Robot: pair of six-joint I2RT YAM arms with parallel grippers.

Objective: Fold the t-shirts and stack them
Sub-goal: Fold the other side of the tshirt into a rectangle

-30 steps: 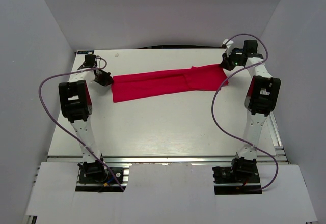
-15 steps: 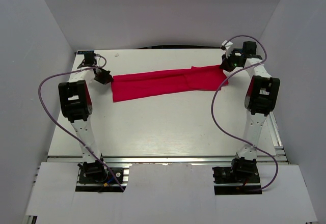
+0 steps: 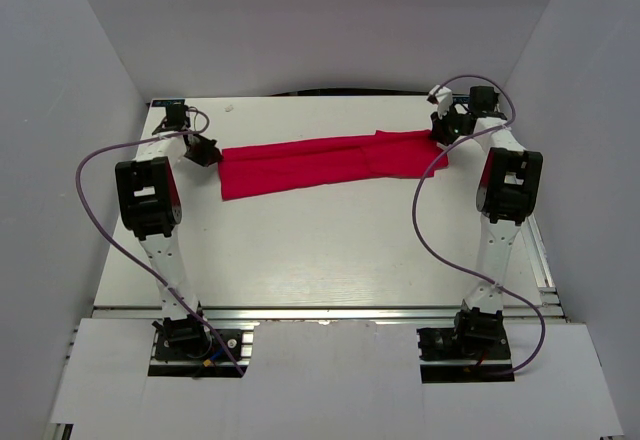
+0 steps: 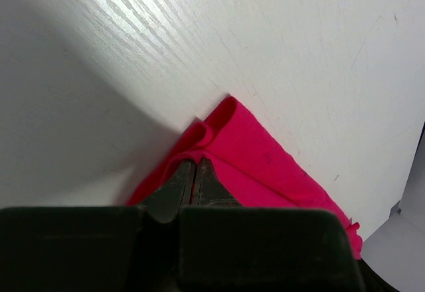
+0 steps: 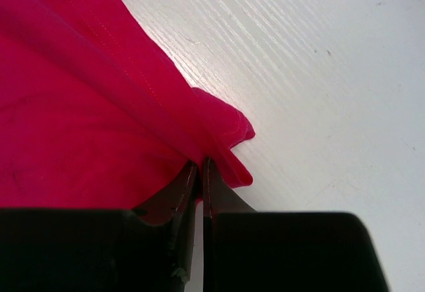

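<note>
- Left gripper (image 4: 196,166): jaws drawn in to a thin slit, with a bunched fold of the red shirt (image 4: 260,161) pinched at the tips. The cloth rose in a small hump just ahead of the fingers (image 4: 179,179).
- In the left wrist view, one pointed corner of the shirt lay flat on the table (image 4: 133,53) beyond the hump.
- Right gripper (image 5: 200,167): jaws likewise almost closed, nipping the shirt's edge. A small rolled lip of cloth stuck out to one side of the tips.
- In the right wrist view, stitch lines ran slantwise across the cloth. The rest of it lay smooth on the table.
- Seen from above, the left gripper sat at the shirt's left end, toward the table's far left corner. The right gripper sat at the shirt's right end, toward the table's far right corner.
- The shirt was folded lengthwise into a long narrow band across the table's far half. The band was slightly tilted, with the left end a little closer to the table's near edge than the right end.
- The band was wider at the right end, where a seam crossed it. Whether it was taut or slack, I couldn't tell.
- Both arms reached from the table's near edge to its far half. A purple cable (image 3: 88,192) looped off the left arm, another off the right.
</note>
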